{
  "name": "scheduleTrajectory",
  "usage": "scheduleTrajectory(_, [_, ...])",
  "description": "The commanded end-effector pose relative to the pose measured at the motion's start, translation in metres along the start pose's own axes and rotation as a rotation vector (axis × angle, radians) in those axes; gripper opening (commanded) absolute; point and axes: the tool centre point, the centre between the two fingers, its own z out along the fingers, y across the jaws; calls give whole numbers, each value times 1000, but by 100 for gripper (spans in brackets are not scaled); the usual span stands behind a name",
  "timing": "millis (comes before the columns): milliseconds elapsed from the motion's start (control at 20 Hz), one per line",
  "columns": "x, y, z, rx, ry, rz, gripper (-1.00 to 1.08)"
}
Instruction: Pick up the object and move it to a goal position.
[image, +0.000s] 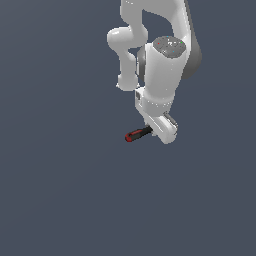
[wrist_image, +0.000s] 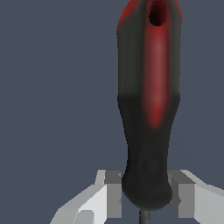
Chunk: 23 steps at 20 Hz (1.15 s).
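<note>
Where the white, glossy Panda arm (image: 160, 65) reaches down in the exterior view, its hand ends in the fingers (image: 159, 131), and the small screwdriver with a red-and-black handle and thin dark metal shaft (image: 138, 134) sticks out from them toward eight o'clock. The handle's red butt end is the far tip; the black part runs back under the white hand, which hides the shaft and the fingertips in this view. Whether the tool lies on the flat dark grey-blue table (image: 60, 190) or is lifted off it cannot be told from either view.

In the wrist view the handle (wrist_image: 148, 109) fills the picture, long and upright, with a red stripe down its middle and a dark hole in the red end at twelve o'clock. Its rounded black end sits at six o'clock, between the two pale grey fingers (wrist_image: 113, 194), with the thin shaft just showing below it. One finger stands at nine o'clock of that black end and the other at three o'clock. Both press close against its sides with little or no gap, so the fingers appear clamped on the handle's narrow end near the shaft.
</note>
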Motion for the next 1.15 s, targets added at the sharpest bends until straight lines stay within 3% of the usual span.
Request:
scheduleTrajectory(0, [-5,3,-31,0,1,0,-100])
scheduleTrajectory(550, [-24,9,-133,0,2,0,-100])
scheduleTrajectory(1100, [-29,9,-166,0,2,-1,-100])
